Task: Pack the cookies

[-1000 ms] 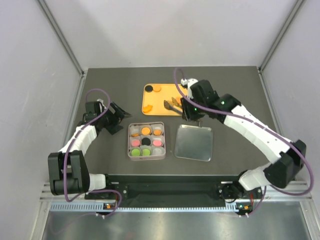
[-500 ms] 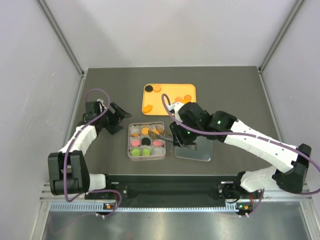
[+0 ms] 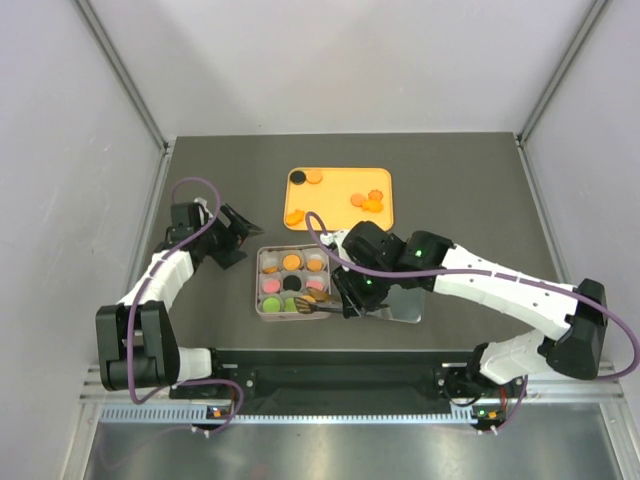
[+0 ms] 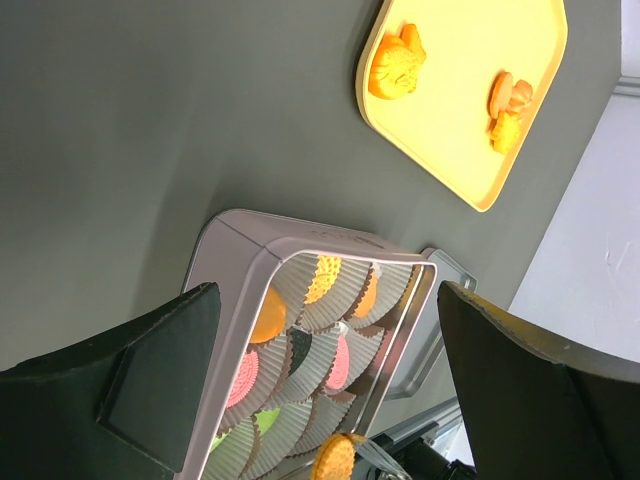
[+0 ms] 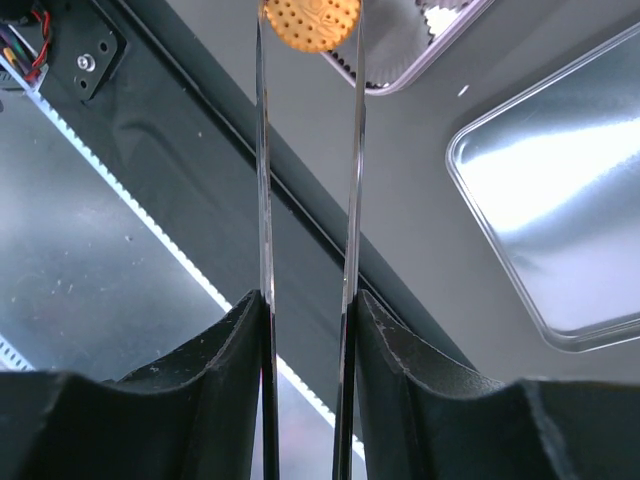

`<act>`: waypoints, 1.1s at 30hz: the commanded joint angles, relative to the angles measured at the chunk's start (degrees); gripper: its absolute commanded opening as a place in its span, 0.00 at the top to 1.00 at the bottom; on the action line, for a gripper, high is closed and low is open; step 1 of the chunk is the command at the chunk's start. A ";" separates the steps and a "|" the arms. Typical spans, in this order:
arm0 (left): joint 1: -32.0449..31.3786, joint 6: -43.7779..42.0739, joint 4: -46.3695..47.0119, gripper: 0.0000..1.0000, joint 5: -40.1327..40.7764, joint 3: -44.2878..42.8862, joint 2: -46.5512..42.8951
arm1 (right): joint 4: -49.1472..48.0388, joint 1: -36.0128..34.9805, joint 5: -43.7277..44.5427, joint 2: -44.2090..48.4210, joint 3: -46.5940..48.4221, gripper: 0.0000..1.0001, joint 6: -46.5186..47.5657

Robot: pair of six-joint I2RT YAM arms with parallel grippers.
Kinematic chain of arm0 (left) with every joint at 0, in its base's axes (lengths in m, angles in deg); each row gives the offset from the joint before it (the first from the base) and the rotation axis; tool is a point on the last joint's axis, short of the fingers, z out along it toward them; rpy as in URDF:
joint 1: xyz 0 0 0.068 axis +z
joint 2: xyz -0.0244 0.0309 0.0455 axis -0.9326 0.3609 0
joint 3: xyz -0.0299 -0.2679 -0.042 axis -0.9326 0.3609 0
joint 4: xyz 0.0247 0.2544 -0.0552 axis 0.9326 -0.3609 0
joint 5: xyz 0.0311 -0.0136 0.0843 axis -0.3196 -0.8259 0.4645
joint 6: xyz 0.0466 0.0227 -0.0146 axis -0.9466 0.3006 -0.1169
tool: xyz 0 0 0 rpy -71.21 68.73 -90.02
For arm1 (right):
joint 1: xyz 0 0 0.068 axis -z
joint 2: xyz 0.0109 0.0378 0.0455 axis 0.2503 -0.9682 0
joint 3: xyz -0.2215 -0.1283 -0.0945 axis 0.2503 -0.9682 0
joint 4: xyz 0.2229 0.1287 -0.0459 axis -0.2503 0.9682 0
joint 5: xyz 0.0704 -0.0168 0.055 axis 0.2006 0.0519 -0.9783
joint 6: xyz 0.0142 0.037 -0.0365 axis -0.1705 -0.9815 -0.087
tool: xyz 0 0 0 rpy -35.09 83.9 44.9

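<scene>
My right claw [image 5: 305, 330] is clamped on a pair of thin metal tongs [image 5: 262, 180], squeezing the two blades nearly parallel. Their tips pinch a round orange-brown cookie [image 5: 311, 22] with a dotted face, over the near right corner of the tin [image 3: 258, 285]. My left claw [image 3: 243, 243] stands wide apart, holding nothing, over the desk [image 3: 200, 180] just left of the tin. The tin is square, round-cornered pale metal. Its white pleated paper cups [image 4: 335, 300] carry orange, pink, green and black cookies [image 3: 291, 283]. A shiny flat lid [image 5: 560, 220] lies beside it. More cookies sit on the orange tray [image 3: 340, 205].
</scene>
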 commanded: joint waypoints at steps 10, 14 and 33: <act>0.41 -0.14 3.17 0.05 -1.01 0.84 -0.67 | 1.37 1.66 -2.80 -0.07 0.04 0.62 -0.73; 0.41 -0.14 3.26 0.05 -1.01 0.84 -0.75 | 1.72 2.01 -2.01 -0.51 0.13 0.62 -0.73; 0.41 -0.14 3.44 0.05 -1.01 0.93 -0.40 | 1.02 3.86 -0.78 -2.71 1.10 0.62 -0.30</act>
